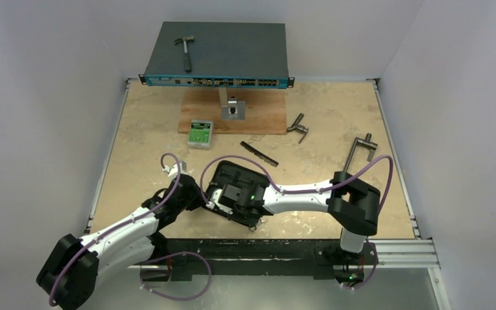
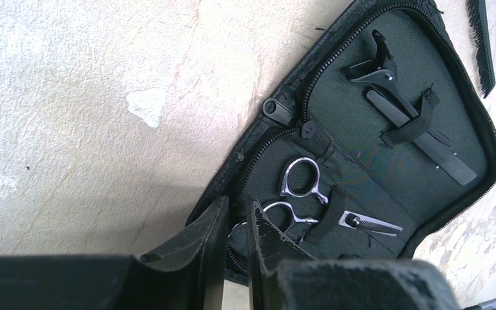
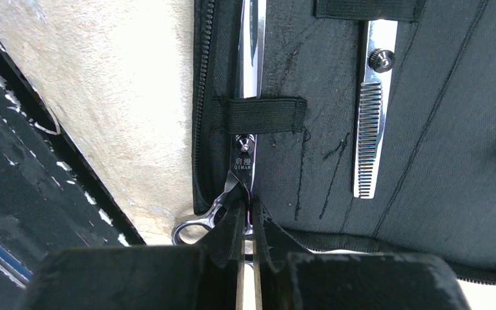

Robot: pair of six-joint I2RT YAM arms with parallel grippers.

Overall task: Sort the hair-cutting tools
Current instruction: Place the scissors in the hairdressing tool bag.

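Observation:
A black zip case (image 1: 227,173) lies open near the table's front. In the left wrist view it (image 2: 361,155) holds slim black hair clips (image 2: 391,97) under a strap and silver thinning scissors (image 2: 300,181). The black comb (image 1: 259,154) lies on the table behind the case; its end shows in the left wrist view (image 2: 482,48). My left gripper (image 2: 237,206) is closed on the case's zipper rim at its left edge (image 1: 201,199). My right gripper (image 3: 248,206) is shut on the handle of plain silver scissors (image 3: 250,71) tucked under an elastic strap; the thinning blade (image 3: 369,129) lies beside it.
Two grey T-handle tools (image 1: 299,126) (image 1: 360,150) lie at the right. A green-and-white box (image 1: 200,134) sits by a wooden board (image 1: 265,115). A hammer (image 1: 185,51) rests on the blue network switch (image 1: 218,61) at the back. The black rail (image 3: 32,194) borders the front.

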